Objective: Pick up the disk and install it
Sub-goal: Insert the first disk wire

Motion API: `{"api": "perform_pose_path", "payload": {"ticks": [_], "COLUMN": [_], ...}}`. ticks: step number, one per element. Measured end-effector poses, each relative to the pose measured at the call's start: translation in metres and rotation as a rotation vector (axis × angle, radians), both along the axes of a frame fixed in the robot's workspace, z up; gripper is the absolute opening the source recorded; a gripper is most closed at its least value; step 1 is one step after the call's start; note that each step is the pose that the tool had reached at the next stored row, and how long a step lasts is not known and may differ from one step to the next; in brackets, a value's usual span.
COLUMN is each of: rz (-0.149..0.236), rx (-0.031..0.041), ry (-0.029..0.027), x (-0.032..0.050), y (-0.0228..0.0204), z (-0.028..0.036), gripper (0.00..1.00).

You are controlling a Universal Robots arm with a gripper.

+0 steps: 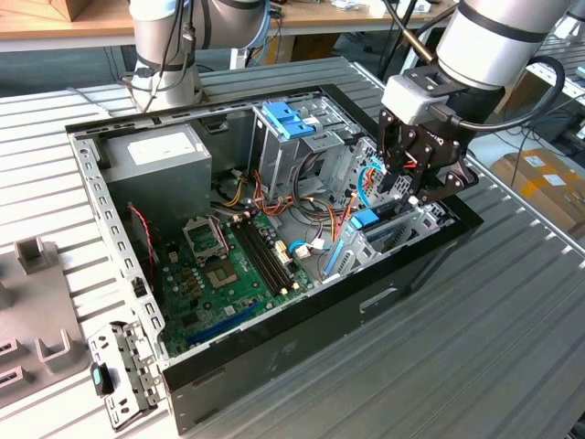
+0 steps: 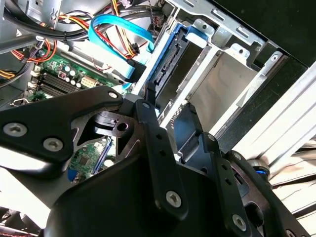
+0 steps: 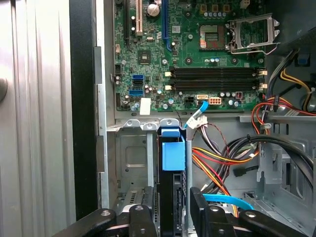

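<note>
**Gripper part open over the disk on edge at the drive bay**

Across the exterior view from its left, the power supply (image 1: pixel 155 165) and motherboard (image 1: pixel 219 274) are sitting apart from the work. At the right, the gripper (image 1: pixel 402 185) is hanging inside the open computer case (image 1: pixel 274 320). It looks to be part open over the disk (image 3: pixel 172 190), which is standing on edge with its blue tab up, probably to fit the narrow drive bay (image 2: pixel 222 74).

Silver-grey arm (image 1: pixel 494 55), black band (image 1: pixel 503 30) and cable (image 1: pixel 559 80); black linkages (image 2: pixel 153 148) carry silver screws (image 2: pixel 173 198).
</note>
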State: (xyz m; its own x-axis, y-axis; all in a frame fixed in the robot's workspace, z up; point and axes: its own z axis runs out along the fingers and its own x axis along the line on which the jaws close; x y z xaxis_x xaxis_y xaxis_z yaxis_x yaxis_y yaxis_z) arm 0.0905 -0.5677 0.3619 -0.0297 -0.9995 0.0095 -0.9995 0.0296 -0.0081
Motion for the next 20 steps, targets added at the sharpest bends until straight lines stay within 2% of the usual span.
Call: {"api": "perform_pose_path", "payload": {"ticks": [12, 14, 16, 20], "rz": [0.000, 0.000, 0.000, 0.000], "rx": [-0.0001, -0.0002, 0.0000, -0.0003], "ry": [0.0000, 0.0000, 0.0000, 0.0000], "x": [0.0006, 0.0007, 0.0008, 0.0008], "y": [0.0017, 0.0018, 0.0020, 0.0028], "z": [0.0001, 0.0032, 0.0124, 0.0157], "gripper": [0.42, 0.42, 0.42, 0.42]}}
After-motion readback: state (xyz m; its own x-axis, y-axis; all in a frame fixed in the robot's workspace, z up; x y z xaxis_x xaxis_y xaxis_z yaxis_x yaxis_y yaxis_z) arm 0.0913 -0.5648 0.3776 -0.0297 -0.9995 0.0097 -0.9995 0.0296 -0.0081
